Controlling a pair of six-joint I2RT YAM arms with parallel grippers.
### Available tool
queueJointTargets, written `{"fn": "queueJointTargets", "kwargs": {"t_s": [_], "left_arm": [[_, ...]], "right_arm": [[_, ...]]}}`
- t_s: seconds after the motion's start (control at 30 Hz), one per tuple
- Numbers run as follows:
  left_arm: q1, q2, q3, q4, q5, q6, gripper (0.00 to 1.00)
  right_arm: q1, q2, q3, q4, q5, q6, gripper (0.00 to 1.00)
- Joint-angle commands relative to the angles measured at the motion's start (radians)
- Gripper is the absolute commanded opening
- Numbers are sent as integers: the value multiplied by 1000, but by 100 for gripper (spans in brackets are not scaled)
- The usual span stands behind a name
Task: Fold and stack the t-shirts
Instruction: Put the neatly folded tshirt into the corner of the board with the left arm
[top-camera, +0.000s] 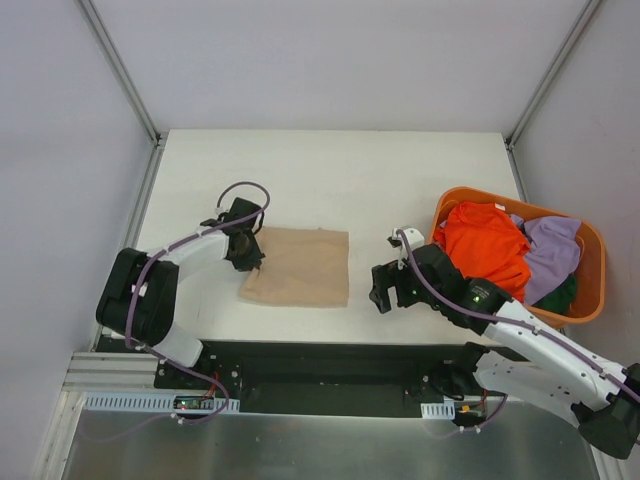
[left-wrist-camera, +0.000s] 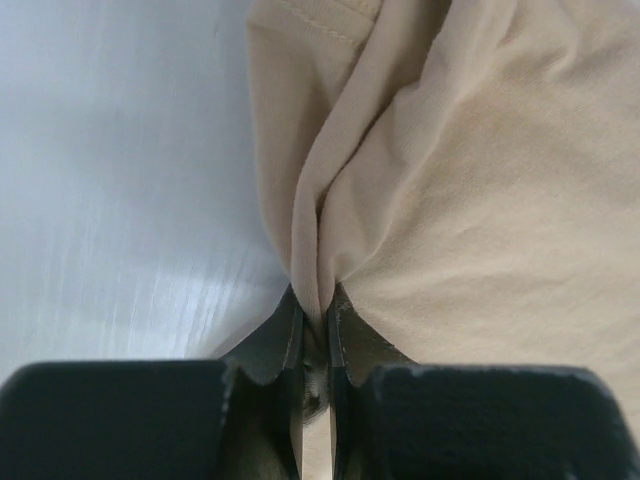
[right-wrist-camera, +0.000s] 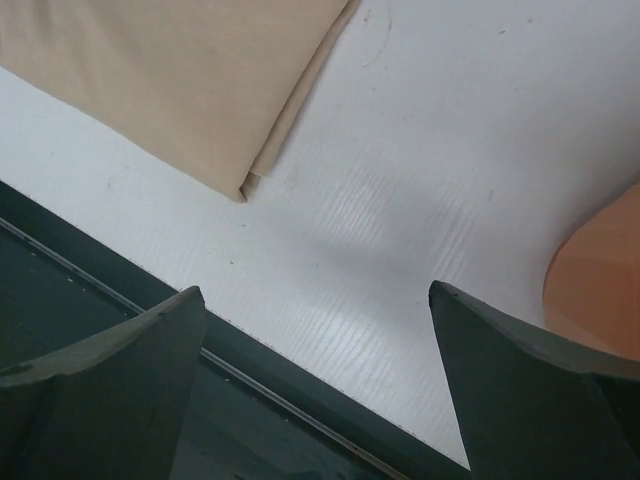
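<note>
Left gripper (left-wrist-camera: 315, 310) pinches the left edge of the tan t-shirt (top-camera: 300, 265), folded on the table (top-camera: 330, 170)!
Right gripper (right-wrist-camera: 312, 292) hangs spread wide near its right edge, open tabletop behind. Only the left wrist view shows cloth bunched between clamped fingers (left-wrist-camera: 275, 345).

tan shirt (left-wrist-camera: 480, 200): left wrist cam crops it top and right, can't see its full outline there
left gripper (left-wrist-camera: 317, 310): swallows the tip of the fold it's clamping
green shirt (top-camera: 560, 292): mostly buried under the lavender shirt (top-camera: 555, 248), just a sliver peeking out
basket (right-wrist-camera: 600, 270): right wrist cam only catches one blurry corner
</note>
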Motion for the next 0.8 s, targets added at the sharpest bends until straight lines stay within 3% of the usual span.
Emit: {"fn": "queueJointTargets", "kwargs": {"t_s": [0.0, 0.17, 0.5, 0.77], "left_arm": [[10, 116, 150, 2, -121, 95, 0], [29, 288, 411, -59, -337, 181, 0], [231, 650, 982, -173, -495, 480, 0], [423, 796, 1320, -188, -371, 728, 0]], "right_arm": [[2, 12, 33, 36, 50, -50, 96], [2, 11, 34, 33, 92, -97, 96], [-7, 18, 28, 5, 121, -131, 96], [-14, 67, 22, 10, 123, -102, 96]]}}
